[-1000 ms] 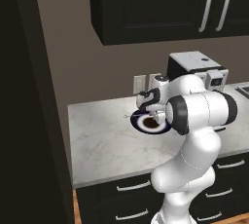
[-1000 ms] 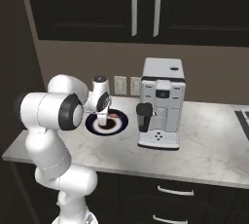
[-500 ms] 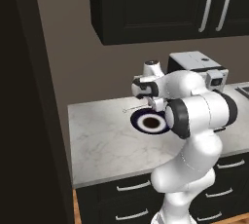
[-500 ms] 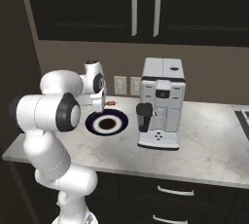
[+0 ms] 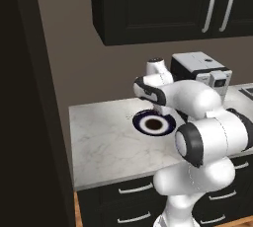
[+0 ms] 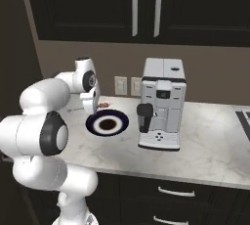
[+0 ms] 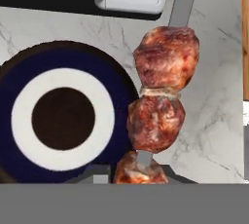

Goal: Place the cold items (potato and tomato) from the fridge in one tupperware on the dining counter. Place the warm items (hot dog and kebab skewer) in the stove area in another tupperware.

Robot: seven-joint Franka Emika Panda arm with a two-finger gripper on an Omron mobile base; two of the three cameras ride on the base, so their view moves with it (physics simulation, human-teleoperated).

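My gripper is shut on the kebab skewer, gripping its lowest chunk of browned meat; two more chunks and the grey stick run away from the fingers. The skewer hangs above the marble counter, beside the rim of a dark blue and white plate with a brown centre. From the right base view, the hand hovers over the plate's far left edge, a reddish bit of kebab poking out beside it. The left base view has the hand just behind the plate.
A white coffee machine stands on the counter right of the plate, also seen as the coffee machine. Black upper cabinets hang overhead. A dark tall wall bounds the counter's left end. Wall outlets sit behind the plate.
The gripper has risen from the plate with the kebab skewer in it and turned; the plate now lies bare. The base has not moved.
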